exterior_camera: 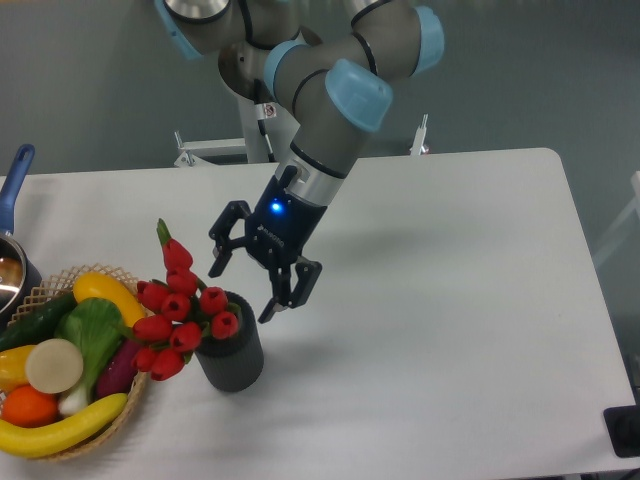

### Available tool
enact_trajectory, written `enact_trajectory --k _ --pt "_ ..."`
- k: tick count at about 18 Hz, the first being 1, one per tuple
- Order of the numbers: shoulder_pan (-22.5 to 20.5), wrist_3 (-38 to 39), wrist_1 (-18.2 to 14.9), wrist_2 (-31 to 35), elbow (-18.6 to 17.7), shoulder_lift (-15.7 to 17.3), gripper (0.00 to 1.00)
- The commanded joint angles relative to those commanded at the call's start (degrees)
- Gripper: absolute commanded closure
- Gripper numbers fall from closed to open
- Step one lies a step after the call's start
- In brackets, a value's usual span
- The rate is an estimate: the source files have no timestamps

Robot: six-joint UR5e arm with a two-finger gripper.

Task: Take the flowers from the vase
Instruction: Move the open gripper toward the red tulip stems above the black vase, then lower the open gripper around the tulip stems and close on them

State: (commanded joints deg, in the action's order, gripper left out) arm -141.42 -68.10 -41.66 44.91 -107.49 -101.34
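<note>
The gripper [241,293] was held open just above the vase's [232,355] upper right.
The white table [450,300] lay bare to its right. The flowers [178,312], red tulip buds, were seated in the dark ribbed vase, leaning left toward the woven basket [60,370].

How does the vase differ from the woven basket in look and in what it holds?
The vase is a dark grey ribbed cylinder, standing upright; the basket is light, woven, wide and low. The vase holds the flowers, red tulip buds leaning left; the basket holds fruit and vegetables. Both stand on the white table, side by side.
</note>
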Motion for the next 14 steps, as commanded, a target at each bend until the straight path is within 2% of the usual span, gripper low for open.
enact_trajectory --k 4,14 --pt "0.09 -0.10 -0.09 -0.18 -0.26 0.00 0.00" --pt "1.58 0.51 0.18 -0.44 1.05 -2.64 0.00"
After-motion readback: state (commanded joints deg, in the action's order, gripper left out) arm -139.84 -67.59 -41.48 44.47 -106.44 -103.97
